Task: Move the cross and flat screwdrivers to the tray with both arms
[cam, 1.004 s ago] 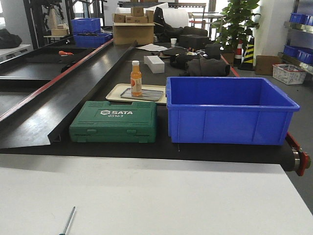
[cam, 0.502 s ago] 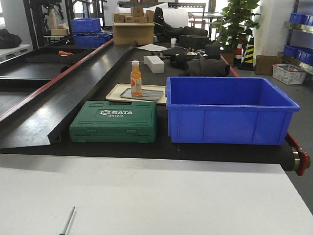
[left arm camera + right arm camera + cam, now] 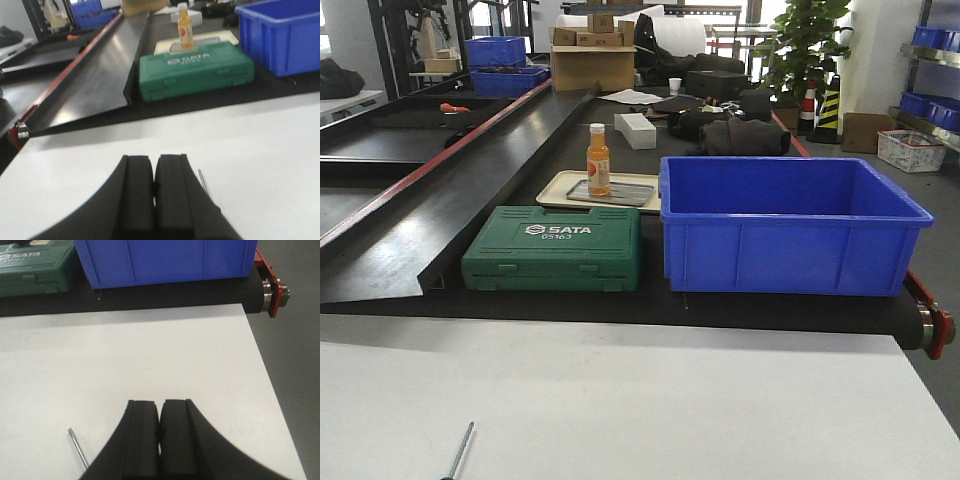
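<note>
A slim steel screwdriver shaft [image 3: 458,450] lies on the white table at the bottom left of the front view, its handle cut off by the frame. My left gripper [image 3: 153,162] is shut and empty, low over the table, with a thin shaft [image 3: 202,181] just right of its fingers. My right gripper [image 3: 160,407] is also shut and empty, and a flat-tipped shaft [image 3: 77,446] lies to its left. Whether these are one screwdriver or two, I cannot tell. The grey metal tray [image 3: 630,192] rests inside a beige tray [image 3: 552,190] on the black belt beyond.
An orange bottle [image 3: 598,160] stands on the grey tray. A green SATA case [image 3: 555,248] and a deep blue bin [image 3: 785,228] sit on the belt between the white table and the trays. A black ramp [image 3: 450,200] slopes at the left.
</note>
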`<state>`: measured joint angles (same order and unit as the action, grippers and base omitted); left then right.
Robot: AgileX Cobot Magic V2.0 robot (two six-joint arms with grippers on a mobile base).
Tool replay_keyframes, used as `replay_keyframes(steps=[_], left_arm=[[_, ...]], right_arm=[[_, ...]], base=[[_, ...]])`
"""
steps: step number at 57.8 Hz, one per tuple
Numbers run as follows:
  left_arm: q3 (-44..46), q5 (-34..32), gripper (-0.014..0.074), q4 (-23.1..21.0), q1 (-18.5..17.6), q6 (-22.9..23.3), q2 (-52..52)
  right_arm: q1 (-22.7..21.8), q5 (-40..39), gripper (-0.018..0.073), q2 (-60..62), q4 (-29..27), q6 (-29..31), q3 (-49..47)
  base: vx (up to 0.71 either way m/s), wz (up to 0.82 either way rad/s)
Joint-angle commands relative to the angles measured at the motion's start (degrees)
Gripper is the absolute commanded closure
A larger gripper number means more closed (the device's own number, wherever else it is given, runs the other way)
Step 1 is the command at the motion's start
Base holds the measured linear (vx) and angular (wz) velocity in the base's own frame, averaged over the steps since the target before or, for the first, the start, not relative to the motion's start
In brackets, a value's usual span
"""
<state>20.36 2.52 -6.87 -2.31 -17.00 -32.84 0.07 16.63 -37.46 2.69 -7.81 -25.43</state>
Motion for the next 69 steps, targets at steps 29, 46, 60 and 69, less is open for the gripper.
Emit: replay_keyframes(steps=[29,46,60,69], left_arm=[[16.6,4.1,0.0028,-0.3,-1.4,1.9,-31.7],[41.9,25.8,0.0028,-0.4,-5.7,1.3,-55.4],[56.4,40.5,0.0028,-0.2,-5.7,4.8,-71.7],[61.7,41.9,0.0028,-0.5,-5.7,6.0,-78.0]], right_arm=[[-0.3,-5.7,0.0073,-8.3,-0.1,-0.1,-2.0],[-0.3,-5.5,0.0073,-8.3,0.0,-0.1,-2.0],[-0.3,-5.1,0.0073,-8.3,0.0,0.0,-2.0],[-0.3,-3.7,0.0073,-8.3,0.0,0.2,-2.0]], base=[[0.00,0.00],[0.00,0.00],[0.00,0.00],[0.00,0.00]])
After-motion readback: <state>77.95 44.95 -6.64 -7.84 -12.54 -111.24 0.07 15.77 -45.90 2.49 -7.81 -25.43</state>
